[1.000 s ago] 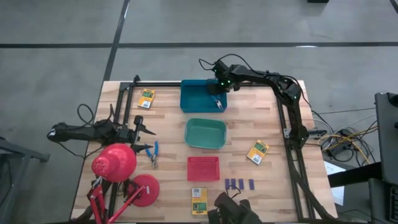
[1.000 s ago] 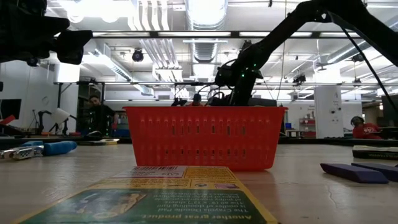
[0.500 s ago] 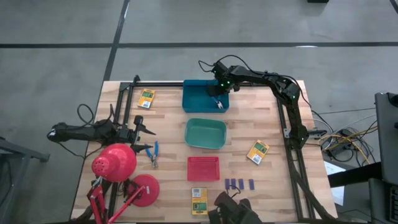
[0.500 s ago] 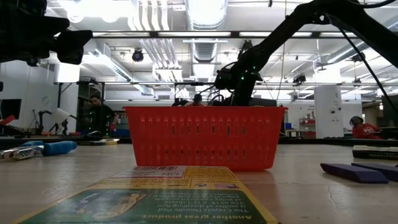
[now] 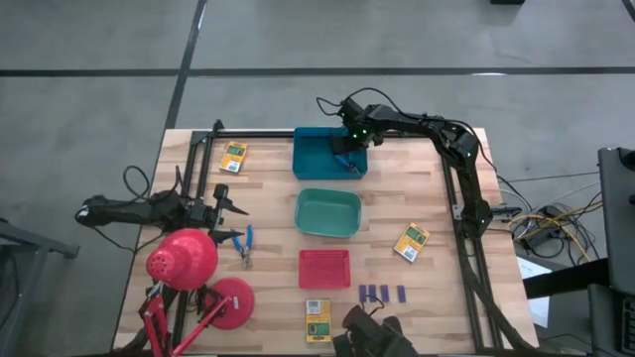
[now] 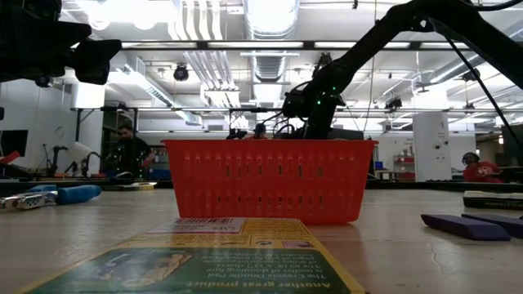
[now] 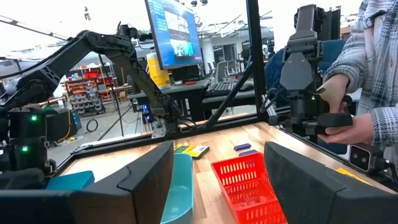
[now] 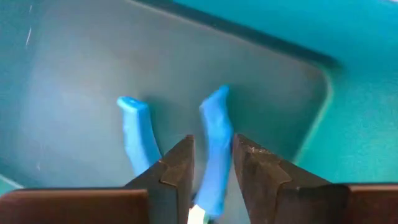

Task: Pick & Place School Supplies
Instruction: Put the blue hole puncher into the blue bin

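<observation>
Right gripper (image 5: 346, 156) reaches down into the blue plastic tray (image 5: 310, 157) at the far edge of the wooden desk (image 5: 437, 288); its fingers (image 8: 177, 168) are narrow, opening around one handle of a blue-handled scissor-like tool (image 8: 214, 149) inside the tray. Left gripper (image 5: 230, 208) waits well above the desk's left side with fingers spread wide, near the second blue-handled scissor-like tool (image 5: 246, 245) lying beside the red desk lamp (image 5: 184, 260). Three flat yellow-and-green boxes (image 5: 412, 241) and four small dark purple blocks (image 5: 382, 294) lie on the desk, outside the trays.
</observation>
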Controlling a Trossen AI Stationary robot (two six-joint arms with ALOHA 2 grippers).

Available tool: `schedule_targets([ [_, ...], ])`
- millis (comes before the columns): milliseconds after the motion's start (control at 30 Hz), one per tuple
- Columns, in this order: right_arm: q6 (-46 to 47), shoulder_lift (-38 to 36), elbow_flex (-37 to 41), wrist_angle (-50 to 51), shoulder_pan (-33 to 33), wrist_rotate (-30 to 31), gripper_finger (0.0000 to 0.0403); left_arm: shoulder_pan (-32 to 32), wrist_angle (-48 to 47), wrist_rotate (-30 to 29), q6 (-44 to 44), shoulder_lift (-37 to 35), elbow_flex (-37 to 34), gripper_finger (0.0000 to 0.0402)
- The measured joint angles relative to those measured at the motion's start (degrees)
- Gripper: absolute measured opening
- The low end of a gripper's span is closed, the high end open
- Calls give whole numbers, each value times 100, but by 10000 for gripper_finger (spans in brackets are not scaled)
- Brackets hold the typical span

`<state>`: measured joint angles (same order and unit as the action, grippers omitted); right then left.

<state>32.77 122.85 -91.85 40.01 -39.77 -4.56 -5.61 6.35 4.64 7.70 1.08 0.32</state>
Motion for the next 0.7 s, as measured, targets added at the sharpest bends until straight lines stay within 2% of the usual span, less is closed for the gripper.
schedule_targets([
  [400, -111, -356, -48, 4, -22, 33, 139, 0, -1, 0, -1, -2, 0, 256],
  [700, -1248, -999, -197, -17, 49, 29, 131, -2, -2, 0, -2, 0, 0, 256],
])
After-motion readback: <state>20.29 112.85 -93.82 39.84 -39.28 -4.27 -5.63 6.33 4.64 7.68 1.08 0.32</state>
